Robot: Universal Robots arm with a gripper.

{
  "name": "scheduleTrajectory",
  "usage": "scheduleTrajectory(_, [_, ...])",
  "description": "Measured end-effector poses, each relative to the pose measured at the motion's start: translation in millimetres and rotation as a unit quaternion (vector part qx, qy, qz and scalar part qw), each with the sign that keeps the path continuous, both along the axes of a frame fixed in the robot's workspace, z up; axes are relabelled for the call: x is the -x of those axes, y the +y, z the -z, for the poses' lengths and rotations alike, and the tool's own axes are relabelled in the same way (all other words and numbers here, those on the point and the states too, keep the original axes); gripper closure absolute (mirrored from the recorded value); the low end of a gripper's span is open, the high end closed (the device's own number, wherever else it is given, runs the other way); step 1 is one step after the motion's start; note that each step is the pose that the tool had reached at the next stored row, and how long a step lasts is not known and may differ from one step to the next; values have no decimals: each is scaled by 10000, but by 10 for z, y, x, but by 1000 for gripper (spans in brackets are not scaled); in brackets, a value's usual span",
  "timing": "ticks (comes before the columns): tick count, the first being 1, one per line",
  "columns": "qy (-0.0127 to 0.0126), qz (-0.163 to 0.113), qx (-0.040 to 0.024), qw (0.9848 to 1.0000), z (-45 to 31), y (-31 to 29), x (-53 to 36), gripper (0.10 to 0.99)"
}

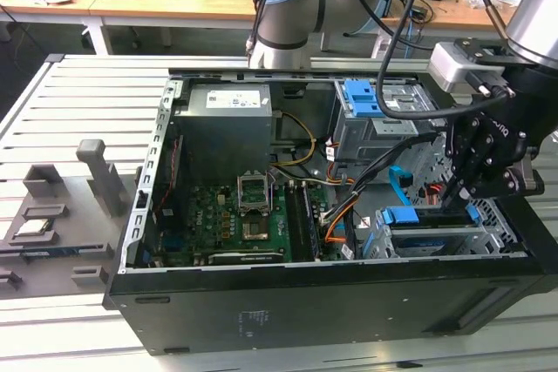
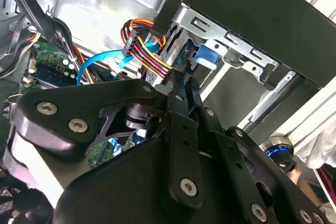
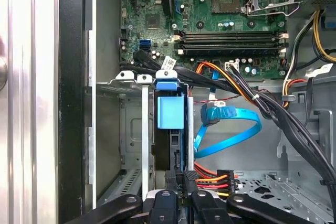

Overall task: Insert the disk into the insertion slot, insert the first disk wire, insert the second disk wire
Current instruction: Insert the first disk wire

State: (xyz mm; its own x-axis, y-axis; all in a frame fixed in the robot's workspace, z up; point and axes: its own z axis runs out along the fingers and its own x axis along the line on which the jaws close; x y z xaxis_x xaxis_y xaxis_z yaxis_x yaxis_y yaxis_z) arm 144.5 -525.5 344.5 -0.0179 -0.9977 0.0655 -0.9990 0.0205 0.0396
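The disk (image 3: 170, 113), with its bright blue bracket, sits inside the insertion slot (image 3: 131, 83), a low silver cage at the case's corner (image 1: 488, 231). My gripper (image 3: 184, 181) is at the disk's rear end, shut on the black plug of the first disk wire (image 3: 216, 178), whose red, orange and black strands trail away from the fingers. In the second wrist view the same bundle (image 2: 148, 51) runs down to the gripper (image 2: 182, 80) beside the blue bracket (image 2: 208, 56). The second disk wire (image 3: 233, 132), a light-blue flat cable, loops free beside the cage with its plug end (image 3: 215, 113) unattached.
The motherboard (image 1: 244, 206) fills part of the case floor. A grey power supply box (image 1: 227, 102) and a taller cage with a blue latch (image 1: 362, 98) stand at the back. Thick black cables (image 3: 273, 106) cross above the blue cable. Grey fixtures (image 1: 96, 176) lie on the table at the exterior view's left.
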Motion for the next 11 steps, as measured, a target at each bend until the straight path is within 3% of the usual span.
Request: scheduleTrajectory(11, [1, 0, -23, 10000, 44, -14, -3, 918])
